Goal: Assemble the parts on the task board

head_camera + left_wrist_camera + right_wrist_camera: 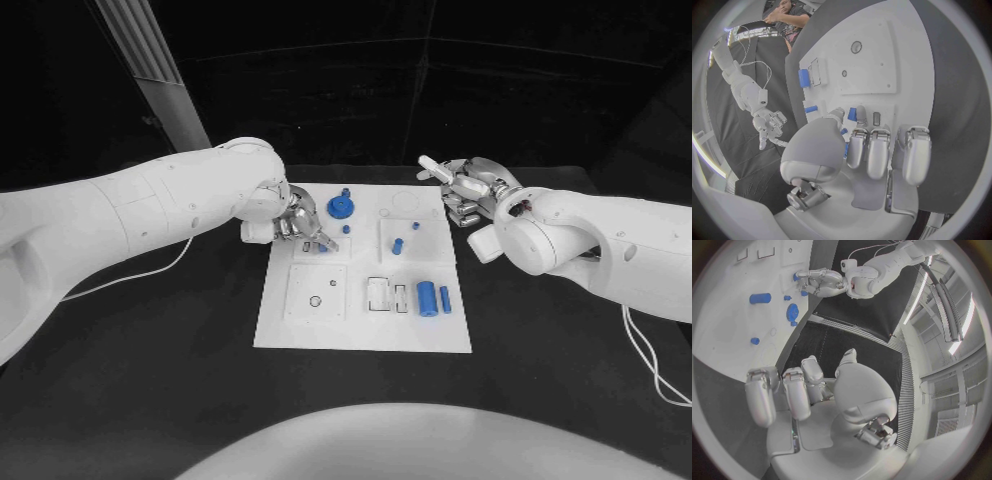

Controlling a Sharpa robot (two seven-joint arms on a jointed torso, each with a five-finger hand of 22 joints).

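Nearest, the task board [361,330] carried 2 blue cylinders [427,297] unplaced. Left hand [296,222] hovered low over its edge, fingers curled near a small part, grasp uncertain. Right hand [473,185] waited aside, fingers spread, empty.

left robot hand [293,222] fingers curled downward (contents unclear), right robot hand [472,188] empty, spread

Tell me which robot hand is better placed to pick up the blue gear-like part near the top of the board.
Likely the left robot hand: it is over the task board, beside the gear-like part. The right robot hand sits off the board's far right corner.
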